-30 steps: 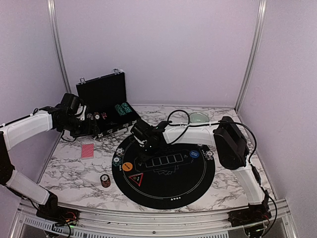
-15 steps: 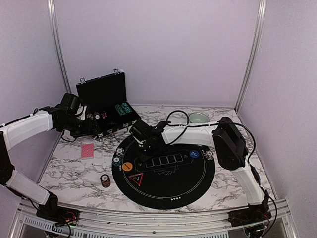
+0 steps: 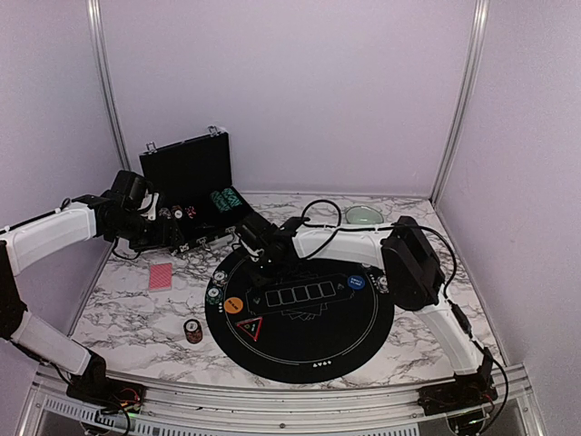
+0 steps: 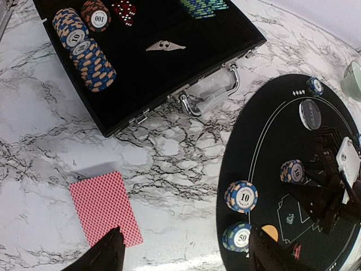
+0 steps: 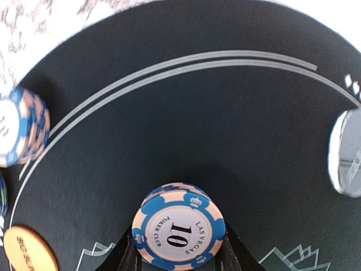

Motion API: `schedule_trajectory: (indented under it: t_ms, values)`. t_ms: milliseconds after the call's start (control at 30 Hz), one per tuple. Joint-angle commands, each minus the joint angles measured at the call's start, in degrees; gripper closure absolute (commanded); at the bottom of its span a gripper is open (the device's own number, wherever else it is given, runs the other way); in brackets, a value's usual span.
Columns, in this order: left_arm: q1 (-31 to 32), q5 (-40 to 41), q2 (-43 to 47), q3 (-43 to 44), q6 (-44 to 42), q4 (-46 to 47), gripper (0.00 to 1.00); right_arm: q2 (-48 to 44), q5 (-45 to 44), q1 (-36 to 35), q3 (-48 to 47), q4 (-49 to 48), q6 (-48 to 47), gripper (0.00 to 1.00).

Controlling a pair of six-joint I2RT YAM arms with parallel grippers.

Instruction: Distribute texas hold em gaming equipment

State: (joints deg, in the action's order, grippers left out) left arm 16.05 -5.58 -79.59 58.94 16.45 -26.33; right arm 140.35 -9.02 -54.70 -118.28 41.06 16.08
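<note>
Right gripper is closed on a peach-and-blue stack of 10 chips, one finger on each side, bottom centre of the right wrist view. That stack is on the upper-left part of the round black mat in the top view, inside the white arc lines. I can't tell if it's resting on the mat or lifted off it.

Left gripper is wide, with nothing between the fingers. It hovers over the marble bench at the bottom of the left wrist view. Red-backed card deck lies flat on the bench, lower left of frame, just beside the finger on that side.

On the mat's left edge I see a blue-and-white 10 stack, a green 50 stack just below it, and an orange button next to that. Brown chip stack is on the bench off the mat, lower left in the top view. Open black case is upper left, with more chips inside.
</note>
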Motion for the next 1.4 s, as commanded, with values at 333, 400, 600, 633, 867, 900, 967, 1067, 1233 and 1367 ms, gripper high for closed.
schedule_trajectory:
  t_ms: [333,400,600,633,867,900,967,1067,1233,1367]
  values:
    - [-0.7,-1.5,-1.8,-0.1,-0.4,0.8,0.24,10.7,-0.5,7.0,-13.4,-0.4,-3.6,0.68]
    - [-0.8,-1.7,-1.9,-0.1,-0.4,0.8,0.24,11.3,-0.5,7.8,-14.2,-1.2,-3.8,0.68]
    - [-0.8,-2.2,-2.1,-0.1,-0.4,0.9,0.24,12.4,-0.8,10.0,-15.1,-3.2,-3.4,0.67]
    - [-0.8,-2.2,-2.2,-0.1,-0.4,0.9,0.24,12.6,-0.9,10.4,-15.3,-3.5,-3.5,0.67]
    - [-0.8,-2.4,-2.2,-0.2,-0.4,1.0,0.24,13.7,-1.2,12.3,-16.5,-4.7,-3.4,0.67]
    - [-0.8,-2.4,-2.3,-0.2,-0.4,0.9,0.24,13.8,-1.2,12.5,-16.6,-4.8,-3.4,0.67]
    - [-0.8,-2.6,-2.3,-0.2,-0.4,1.0,0.24,14.0,-1.2,13.0,-16.7,-5.0,-3.5,0.67]
    - [-0.9,-2.7,-2.5,-0.1,-0.4,1.0,0.24,14.1,-1.3,13.4,-16.8,-5.0,-3.6,0.67]
    - [-0.8,-2.8,-2.6,-0.1,-0.4,1.0,0.24,14.2,-2.3,13.9,-16.7,-4.5,-3.5,0.67]
    - [-0.8,-2.9,-2.7,-0.1,-0.4,0.9,0.24,14.0,-3.1,14.3,-16.7,-4.3,-3.4,0.67]
